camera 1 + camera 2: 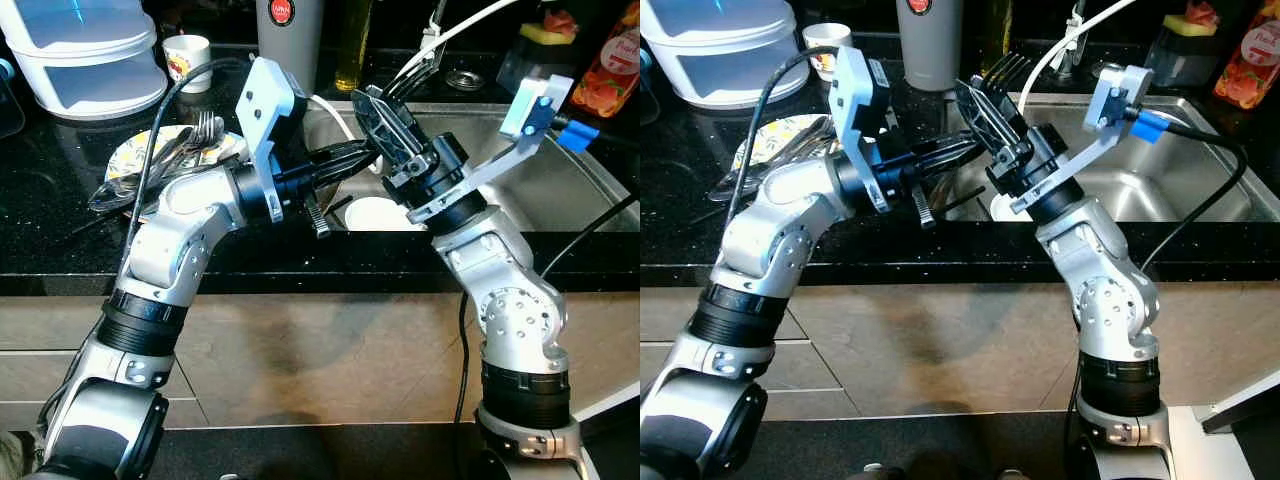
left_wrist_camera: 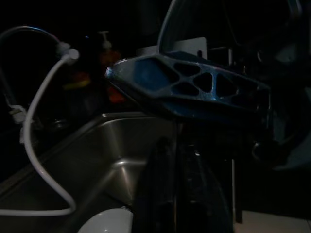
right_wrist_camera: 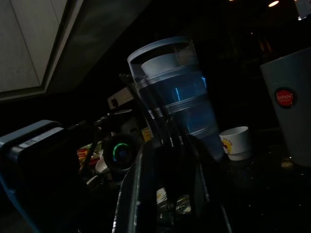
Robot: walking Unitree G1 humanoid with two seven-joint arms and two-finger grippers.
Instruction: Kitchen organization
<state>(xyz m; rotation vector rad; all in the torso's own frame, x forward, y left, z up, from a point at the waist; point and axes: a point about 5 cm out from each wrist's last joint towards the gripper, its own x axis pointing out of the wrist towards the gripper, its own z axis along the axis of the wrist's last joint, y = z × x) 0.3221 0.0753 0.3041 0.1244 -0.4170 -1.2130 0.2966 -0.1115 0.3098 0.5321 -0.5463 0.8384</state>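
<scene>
Two grippers are crossed over the near left corner of the sink (image 1: 560, 190), just above a white bowl (image 1: 375, 213) lying in it. The left gripper (image 1: 345, 155) is pointed across toward the sink, its fingers nearly together, holding a utensil's thin handle. The right gripper (image 1: 985, 85) is aimed up toward the tabletop's (image 1: 60, 215) storage containers; whether it is open cannot be told. The bowl lies directly below the left gripper, the nearer one.

Red juice bottle (image 1: 612, 70) and sponge (image 1: 548, 30) behind sink.
</scene>
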